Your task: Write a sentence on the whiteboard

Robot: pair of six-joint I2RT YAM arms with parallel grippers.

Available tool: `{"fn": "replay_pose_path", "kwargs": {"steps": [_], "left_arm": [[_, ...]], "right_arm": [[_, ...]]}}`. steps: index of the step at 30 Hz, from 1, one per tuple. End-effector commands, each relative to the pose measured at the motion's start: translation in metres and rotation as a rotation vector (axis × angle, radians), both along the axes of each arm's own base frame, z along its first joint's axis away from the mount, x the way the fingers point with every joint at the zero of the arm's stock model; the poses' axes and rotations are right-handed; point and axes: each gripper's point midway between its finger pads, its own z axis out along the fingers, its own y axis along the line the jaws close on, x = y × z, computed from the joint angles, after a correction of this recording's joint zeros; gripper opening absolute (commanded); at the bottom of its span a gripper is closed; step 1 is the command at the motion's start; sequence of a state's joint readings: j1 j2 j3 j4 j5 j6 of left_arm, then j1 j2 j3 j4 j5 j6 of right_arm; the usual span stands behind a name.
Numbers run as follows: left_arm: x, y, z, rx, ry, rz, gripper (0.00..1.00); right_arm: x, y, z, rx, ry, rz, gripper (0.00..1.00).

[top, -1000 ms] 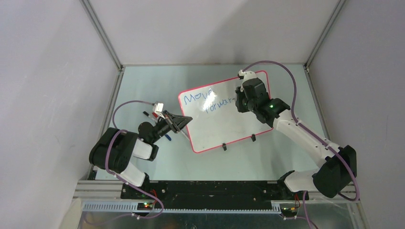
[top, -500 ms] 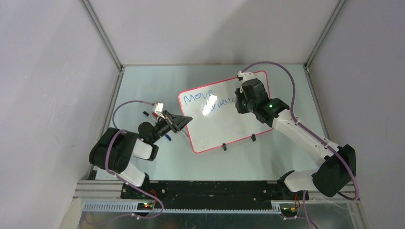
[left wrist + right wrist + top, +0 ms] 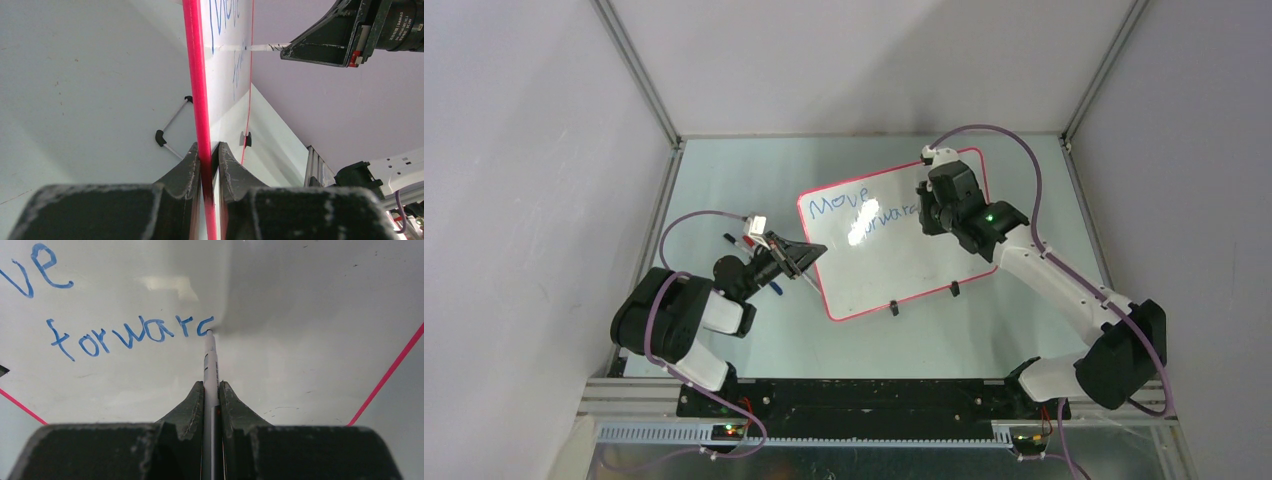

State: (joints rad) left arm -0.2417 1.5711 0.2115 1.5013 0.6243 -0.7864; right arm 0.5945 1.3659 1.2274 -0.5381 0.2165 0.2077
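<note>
Marker (image 3: 210,352), clamped in right pincer (image 3: 211,386), touches whiteboard (image 3: 300,300); left pincer (image 3: 206,149) clamps its frame.

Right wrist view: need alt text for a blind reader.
The right claw is shut on a white marker whose tip touches the whiteboard at the end of the blue sentence, reading "forwar" plus a half-drawn letter. The letters "ve" sit upper left; the red-pink frame crosses both lower corners.

The whiteboard (image 3: 894,265) stands on the table (image 3: 724,170).
left gripper (image 3: 812,252) at its left edge; right gripper (image 3: 921,212) over its right half; marker (image 3: 210,357) touching the sentence (image 3: 130,335).
</note>
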Motion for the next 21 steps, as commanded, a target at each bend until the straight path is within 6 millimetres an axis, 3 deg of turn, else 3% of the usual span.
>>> {"fn": "replay_pose_path", "kwargs": {"steps": [1,21], "left_arm": [[0.012,0.008,0.008,0.023,-0.081,0.058,0.04],[0.013,0.008,0.009,0.024,-0.083,0.059,0.04]], "right_arm": [[0.018,-0.004,0.018,0.0,-0.057,-0.044,0.0],[0.032,0.002,0.039,0.021,-0.089,-0.048,0.0]]}}
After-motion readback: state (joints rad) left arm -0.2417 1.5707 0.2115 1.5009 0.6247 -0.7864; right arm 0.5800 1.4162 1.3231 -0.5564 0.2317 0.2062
